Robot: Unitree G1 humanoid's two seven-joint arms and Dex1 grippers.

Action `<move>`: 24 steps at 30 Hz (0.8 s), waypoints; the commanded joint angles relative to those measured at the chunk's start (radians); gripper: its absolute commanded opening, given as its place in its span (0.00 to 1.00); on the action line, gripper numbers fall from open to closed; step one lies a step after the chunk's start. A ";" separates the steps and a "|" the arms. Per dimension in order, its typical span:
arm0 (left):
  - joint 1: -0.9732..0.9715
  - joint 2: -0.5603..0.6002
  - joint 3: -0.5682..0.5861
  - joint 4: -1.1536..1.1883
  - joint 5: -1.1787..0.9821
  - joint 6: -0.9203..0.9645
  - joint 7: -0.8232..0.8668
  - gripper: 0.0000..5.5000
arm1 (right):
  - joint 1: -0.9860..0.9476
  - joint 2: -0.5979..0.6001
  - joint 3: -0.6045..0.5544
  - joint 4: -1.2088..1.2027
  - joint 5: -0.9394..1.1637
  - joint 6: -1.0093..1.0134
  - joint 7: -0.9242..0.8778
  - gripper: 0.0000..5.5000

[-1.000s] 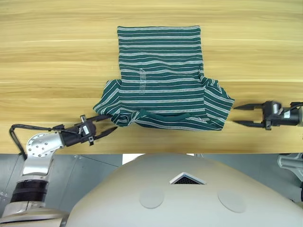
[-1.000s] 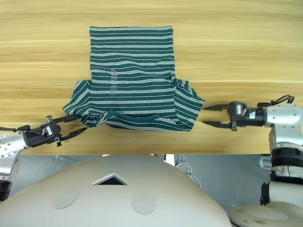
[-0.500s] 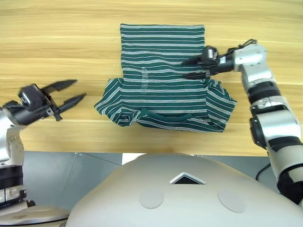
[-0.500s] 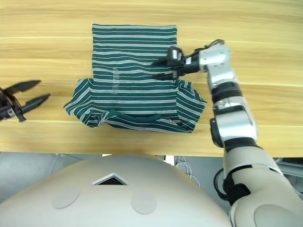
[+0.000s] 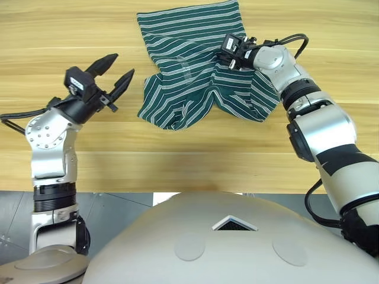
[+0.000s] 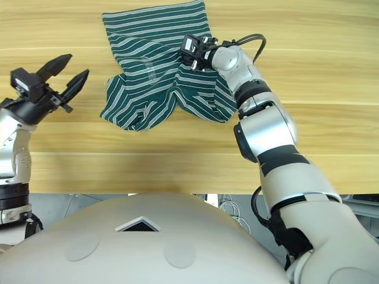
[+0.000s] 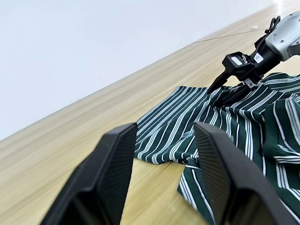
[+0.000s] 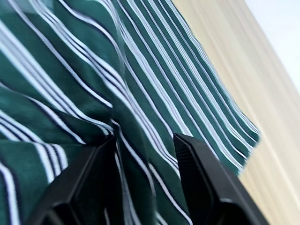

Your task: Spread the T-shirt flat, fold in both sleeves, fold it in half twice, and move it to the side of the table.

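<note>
The green striped T-shirt [image 5: 189,35] lies crumpled on the wooden table [image 5: 71,148], hem end at the far side and the near part bunched into folds. My right gripper [image 5: 227,56] is on the shirt's right side, part open over a ridge of the cloth [image 8: 136,93] that runs between its fingers [image 8: 93,187]. My left gripper [image 5: 121,65] hangs open above the table, left of the shirt and apart from it. The left wrist view looks between its dark fingers [image 7: 112,173] at the shirt [image 7: 211,122] and the right gripper [image 7: 225,91] on it.
Bare wood surrounds the shirt to the left, the right and toward the table's front edge [image 5: 177,190]. A pale wall [image 7: 93,37] stands behind the table.
The right gripper has moved onto the cloth and pulled it, bunching the shirt's near part up and away from the front edge. The left gripper has risen and swung away from the shirt.
</note>
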 commanded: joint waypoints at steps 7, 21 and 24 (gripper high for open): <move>-0.300 -0.126 -0.182 0.356 0.217 -0.052 0.072 0.38 | 0.157 -0.210 -0.105 -0.143 0.145 -0.275 0.646 0.42; -0.738 -0.335 -0.345 1.026 0.434 -0.116 0.191 0.38 | 0.524 -0.310 -0.121 -0.643 0.309 -0.214 0.766 0.42; -0.793 -0.325 -0.341 1.170 0.450 -0.131 0.202 0.38 | 0.584 -0.316 -0.105 -0.757 0.326 -0.180 0.763 0.42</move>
